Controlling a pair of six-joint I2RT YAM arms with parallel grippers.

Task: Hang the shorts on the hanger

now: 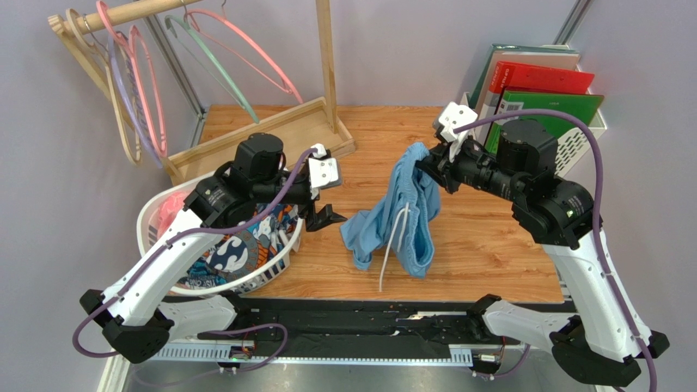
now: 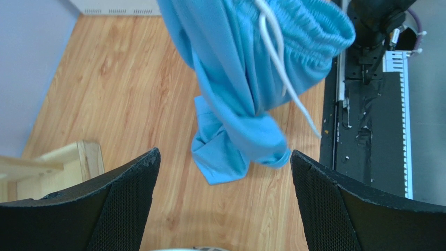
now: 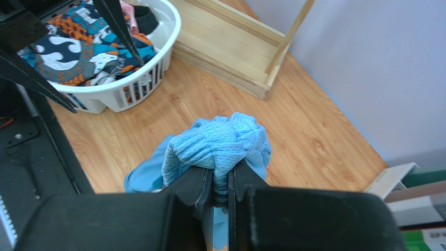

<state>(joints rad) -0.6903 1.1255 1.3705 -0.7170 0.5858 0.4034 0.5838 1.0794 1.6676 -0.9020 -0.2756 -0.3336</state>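
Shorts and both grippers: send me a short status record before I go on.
shorts: hanging bunched from the right gripper, lower end near the table
right gripper: shut on the shorts
left gripper: open, empty, facing the shorts
drawstring: dangling loose
hanger: on the rail, back left, not yet used
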